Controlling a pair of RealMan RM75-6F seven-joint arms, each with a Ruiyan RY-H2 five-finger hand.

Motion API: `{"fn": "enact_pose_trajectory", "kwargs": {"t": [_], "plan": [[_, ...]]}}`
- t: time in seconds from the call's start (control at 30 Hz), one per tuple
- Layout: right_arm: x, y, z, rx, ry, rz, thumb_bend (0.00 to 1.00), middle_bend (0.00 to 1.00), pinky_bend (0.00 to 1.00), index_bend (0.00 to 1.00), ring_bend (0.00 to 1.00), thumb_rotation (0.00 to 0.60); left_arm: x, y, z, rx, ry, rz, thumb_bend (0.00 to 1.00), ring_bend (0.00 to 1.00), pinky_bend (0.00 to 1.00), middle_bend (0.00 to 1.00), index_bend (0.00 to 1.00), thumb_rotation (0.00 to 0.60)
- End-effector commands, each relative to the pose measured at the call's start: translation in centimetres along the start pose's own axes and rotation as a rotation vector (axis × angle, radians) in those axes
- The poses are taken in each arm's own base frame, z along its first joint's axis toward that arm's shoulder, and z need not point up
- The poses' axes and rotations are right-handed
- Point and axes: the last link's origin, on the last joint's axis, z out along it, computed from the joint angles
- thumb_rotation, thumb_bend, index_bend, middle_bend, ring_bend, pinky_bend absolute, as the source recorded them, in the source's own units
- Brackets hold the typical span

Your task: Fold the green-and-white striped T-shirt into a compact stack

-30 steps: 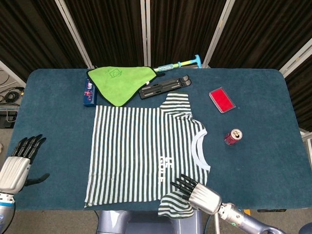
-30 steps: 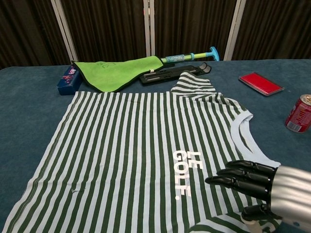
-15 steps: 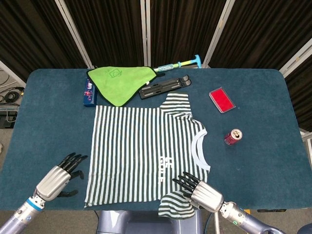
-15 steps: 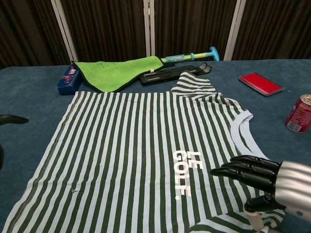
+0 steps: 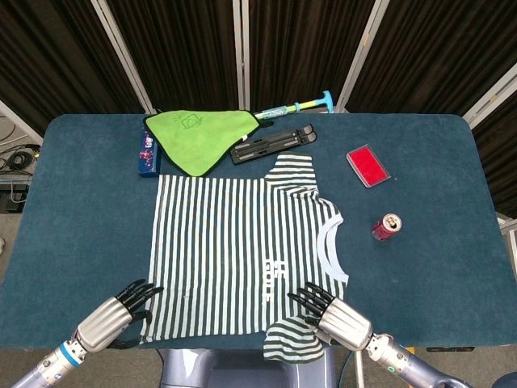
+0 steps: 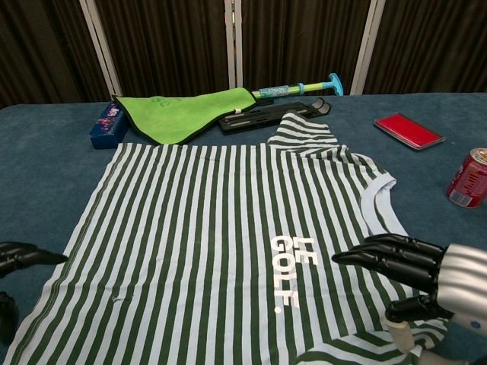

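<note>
The green-and-white striped T-shirt (image 5: 238, 250) (image 6: 221, 236) lies flat on the blue table, collar to the right, one sleeve at the far side and one hanging over the near edge. My right hand (image 5: 335, 317) (image 6: 415, 270) hovers over the near shoulder by the front sleeve, its fingers spread and holding nothing. My left hand (image 5: 113, 317) (image 6: 15, 266) sits at the shirt's near hem corner, fingers apart, its fingertips beside the hem; whether they touch it I cannot tell.
At the far side lie a lime-green cloth (image 5: 198, 133), a blue box (image 5: 147, 153), a black flat tool (image 5: 271, 144) and a teal-handled pump (image 5: 299, 105). A red case (image 5: 367, 165) and a red can (image 5: 386, 227) stand right of the shirt.
My left hand has travelled right along the near edge from the table's left end to the shirt's hem corner. The right hand has stayed almost still by the front sleeve.
</note>
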Motion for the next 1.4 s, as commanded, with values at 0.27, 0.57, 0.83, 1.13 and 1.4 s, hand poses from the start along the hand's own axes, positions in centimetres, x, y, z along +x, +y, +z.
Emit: {"fn": "enact_pose_trajectory", "kwargs": {"t": [0.27,0.57,0.83,1.13,1.4], "plan": [[0.0,0.3,-0.1,-0.008,0.005,0.012,0.44,0.0,0.0,0.72,0.0,0.6,-2.2,0.6,-0.1,-0.02,-0.033,-0.009,0.13,0.0,0.0,0.0,0.47,0.6],[-0.1,0.4,-0.1,-0.011,0.003,0.016,0.44,0.0,0.0,0.72,0.0,0.6,-2.5,0.3,0.8,-0.007,-0.009,-0.027,0.13,0.0,0.0,0.0,0.46,0.6],[-0.1,0.5,-0.1,-0.012,0.001,0.014,0.44,0.0,0.0,0.72,0.0,0.6,-2.7,0.1,1.2,-0.005,-0.02,-0.02,0.13,0.0,0.0,0.0,0.45,0.6],[0.1,0.5,-0.1,-0.012,0.012,0.015,0.44,0.0,0.0,0.72,0.0,0.6,-2.8,0.0,1.3,0.003,-0.038,-0.019,0.21,0.0,0.0,0.0,0.45,0.6],[0.1,0.6,-0.1,-0.014,0.01,0.016,0.44,0.0,0.0,0.72,0.0,0.6,-2.8,-0.1,1.5,0.01,-0.047,-0.026,0.29,0.0,0.0,0.0,0.45,0.6]]}}
